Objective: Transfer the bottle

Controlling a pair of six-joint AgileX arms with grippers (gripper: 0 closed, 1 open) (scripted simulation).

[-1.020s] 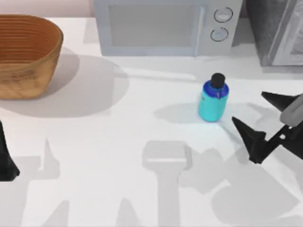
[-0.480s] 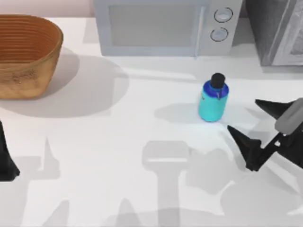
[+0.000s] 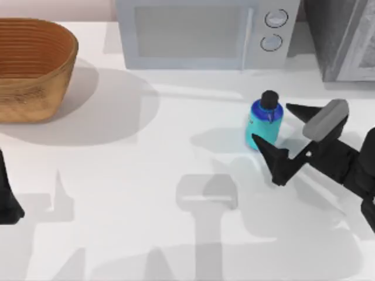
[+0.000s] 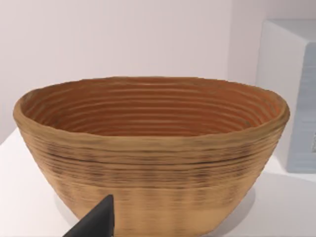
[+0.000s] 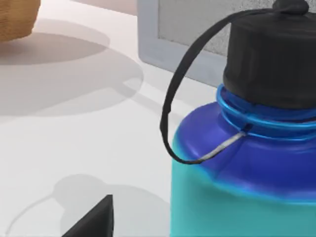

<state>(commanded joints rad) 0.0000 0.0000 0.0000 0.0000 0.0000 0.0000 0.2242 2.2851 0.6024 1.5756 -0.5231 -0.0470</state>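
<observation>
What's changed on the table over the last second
The right end effector moved left across the table toward the bottle, and its open fingers now reach around the bottle's right side without closing on it. Nothing was taken hold of or let go. The bottle, upright in front of the microwave, the basket and the parked left end effector stayed put.

One cyan bottle [image 3: 263, 126] stands on the white counter [image 3: 146, 193], alongside one wicker basket [image 3: 32, 67] at the left. Two appliances sit along the back edge: one microwave [image 3: 205, 32] with two round dials [image 3: 275, 19], and one grey unit [image 3: 343, 38] at the right. Two AgileX arms are present, with one right gripper [image 3: 281, 137] and one left gripper [image 3: 9, 199].
</observation>
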